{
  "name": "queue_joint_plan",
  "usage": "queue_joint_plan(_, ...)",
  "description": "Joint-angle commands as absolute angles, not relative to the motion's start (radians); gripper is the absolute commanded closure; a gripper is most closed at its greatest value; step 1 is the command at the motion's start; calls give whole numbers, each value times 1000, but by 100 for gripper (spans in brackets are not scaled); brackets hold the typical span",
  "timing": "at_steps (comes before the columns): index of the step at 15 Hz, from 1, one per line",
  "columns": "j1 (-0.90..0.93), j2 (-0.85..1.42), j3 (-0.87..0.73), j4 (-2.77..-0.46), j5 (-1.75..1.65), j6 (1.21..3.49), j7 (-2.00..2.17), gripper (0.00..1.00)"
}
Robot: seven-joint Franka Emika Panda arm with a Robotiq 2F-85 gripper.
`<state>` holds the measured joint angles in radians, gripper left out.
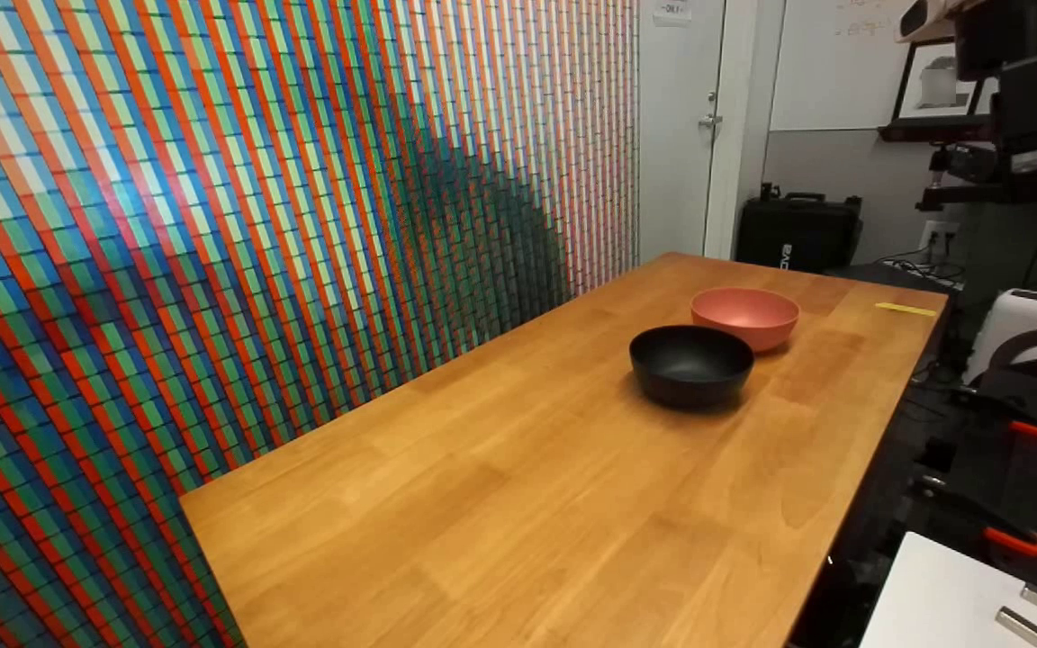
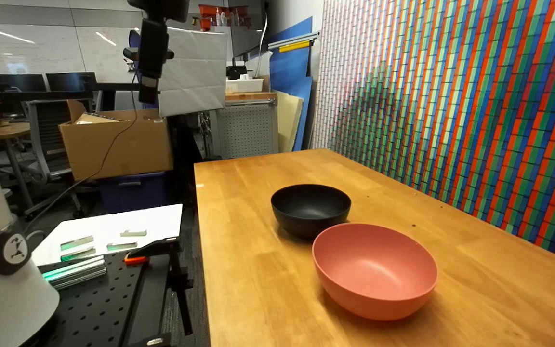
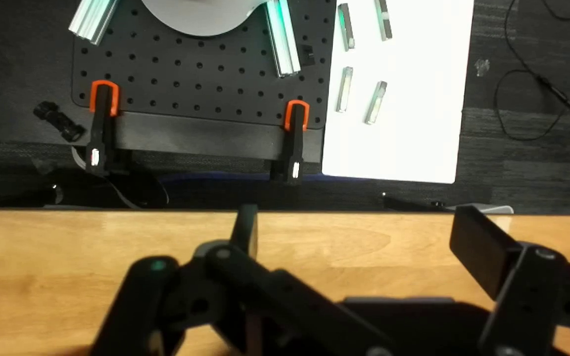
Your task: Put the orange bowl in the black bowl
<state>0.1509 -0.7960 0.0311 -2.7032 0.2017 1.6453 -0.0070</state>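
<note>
The orange bowl (image 1: pixel 745 315) sits upright on the wooden table in both exterior views (image 2: pixel 376 270). The black bowl (image 1: pixel 691 364) stands upright close beside it and also shows in an exterior view (image 2: pixel 309 212). Both bowls look empty. Whether their rims touch is hard to tell. My gripper (image 3: pixel 356 235) is open with nothing between its fingers in the wrist view. It is raised high, well above the bowls and apart from them, in both exterior views (image 1: pixel 996 175) (image 2: pixel 148 89). Neither bowl shows clearly in the wrist view.
The wooden table (image 1: pixel 446 504) runs along a colourful tiled wall (image 2: pixel 451 96). The robot base stands on a black perforated plate (image 3: pixel 191 84) with orange-tipped clamps. A white board (image 3: pixel 399 99) holds several metal pieces. Yellow tape (image 1: pixel 906 309) lies near a table end.
</note>
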Motion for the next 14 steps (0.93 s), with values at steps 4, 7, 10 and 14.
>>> queue_joint_plan(4,39,-648,37,-2536,153,1976,-3,0)
queue_joint_plan(7,1,-502,57,-2478,69,2188,30,0)
queue_joint_plan(10,-43,-354,84,-2450,-45,2356,106,0)
queue_joint_plan(14,-96,-145,119,-2400,-241,2486,282,0)
